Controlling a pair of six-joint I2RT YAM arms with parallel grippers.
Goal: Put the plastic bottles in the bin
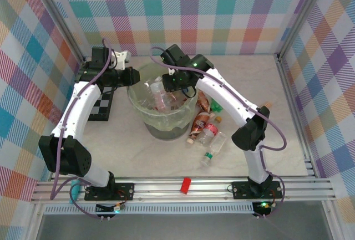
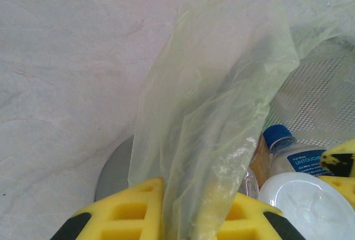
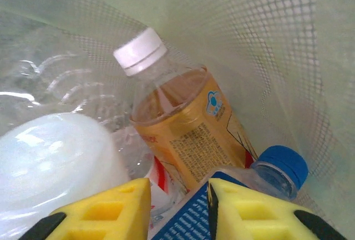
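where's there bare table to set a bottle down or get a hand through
Bare table lies between the bin and the near rail, and along the right wall beyond the right arm. Crowded: loose bottles against the bin's right side, chessboard on its left.

A flat black-and-white chessboard [image 1: 103, 108] lies at the left of the pale, marble-patterned worktop [image 1: 277, 90]. A small red block [image 1: 186, 185] sits on the aluminium rail [image 1: 310, 187] along the near edge. Pastel plaid walls [image 1: 222, 7] enclose three sides.
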